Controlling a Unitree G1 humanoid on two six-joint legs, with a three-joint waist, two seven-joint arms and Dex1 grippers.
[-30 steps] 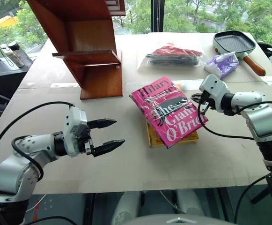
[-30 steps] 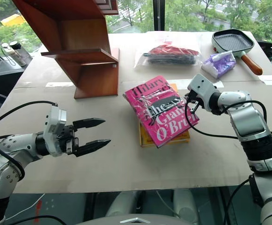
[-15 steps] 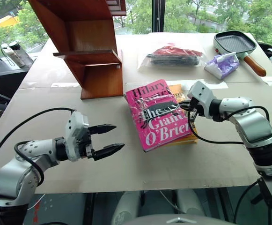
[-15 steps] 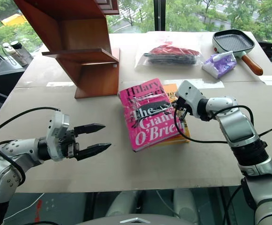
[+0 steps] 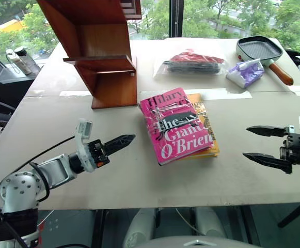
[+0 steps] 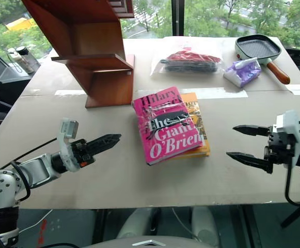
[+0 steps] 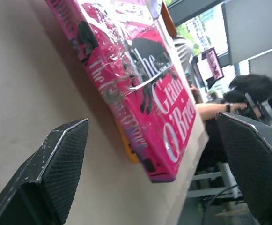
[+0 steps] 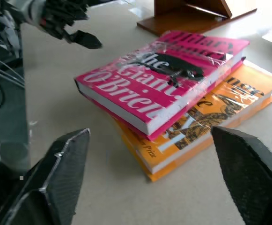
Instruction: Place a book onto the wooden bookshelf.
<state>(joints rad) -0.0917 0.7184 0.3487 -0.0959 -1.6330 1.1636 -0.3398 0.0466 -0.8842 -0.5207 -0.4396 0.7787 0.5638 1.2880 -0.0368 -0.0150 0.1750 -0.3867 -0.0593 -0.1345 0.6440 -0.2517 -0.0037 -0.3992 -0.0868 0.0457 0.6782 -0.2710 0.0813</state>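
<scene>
The pink book [image 5: 174, 126] lies flat on a yellow-orange book [image 5: 209, 135] in the middle of the table, and nothing holds it. The wooden bookshelf [image 5: 104, 58] stands at the far left. My left gripper [image 5: 120, 141] is to the left of the book, turned on its side and pointing at it; the left wrist view shows its fingers [image 7: 56, 164] spread, with the book [image 7: 143, 89] beyond them. My right gripper [image 5: 246, 142] is open, well to the right of the books, pointing left. Between its fingers [image 8: 63, 173] the right wrist view shows both books [image 8: 166, 75].
At the back of the table lie a clear bag of red and black items [image 5: 193, 61], a purple packet [image 5: 246, 71] and a grill pan [image 5: 259, 47]. Two bottles [image 5: 15, 58] stand past the table's left edge. Bare tabletop [image 5: 139, 181] lies in front of the books.
My right gripper has let go of the pink book, opened and drawn back to the right. The book, tilted before, now lies flat on the orange one. My left gripper has rolled onto its side.
</scene>
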